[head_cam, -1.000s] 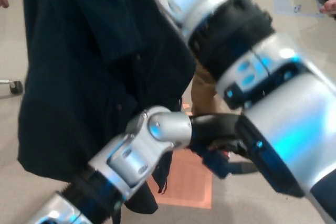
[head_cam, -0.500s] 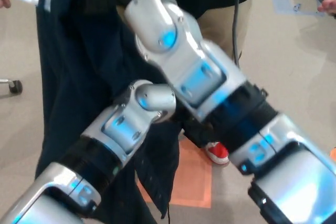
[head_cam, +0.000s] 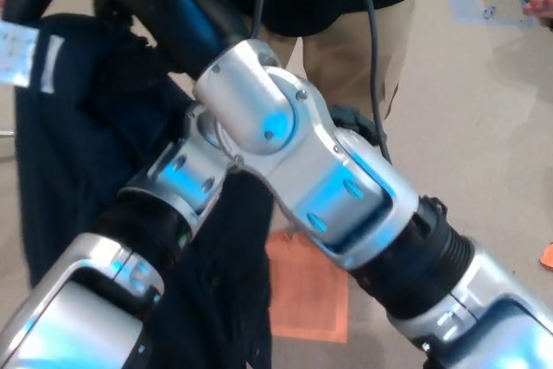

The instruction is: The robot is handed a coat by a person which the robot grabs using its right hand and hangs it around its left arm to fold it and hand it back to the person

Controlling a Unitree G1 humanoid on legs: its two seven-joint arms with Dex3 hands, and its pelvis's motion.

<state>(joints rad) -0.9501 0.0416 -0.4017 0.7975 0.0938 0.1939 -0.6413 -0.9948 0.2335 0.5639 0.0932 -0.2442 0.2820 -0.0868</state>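
- While crossed mid-picture, right arm (head_cam: 328, 187) on top of left arm (head_cam: 168, 192).
- Dark coat (head_cam: 69, 144) at the left, showing on both sides of the left arm and hanging toward the floor (head_cam: 484, 127).
- Right hand (head_cam: 177, 10) up against the dark cloth at top left; grip impossible to tell.
- Left hand hidden behind the right arm.
- Person's tan trousers (head_cam: 337, 58) just behind the arms.

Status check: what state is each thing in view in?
coat: hanging on both sides of the left arm, white label showing.
right arm: crossed over the left arm.
right hand: up against the coat, grip unclear.
left hand: hidden behind the right arm.
person: standing.
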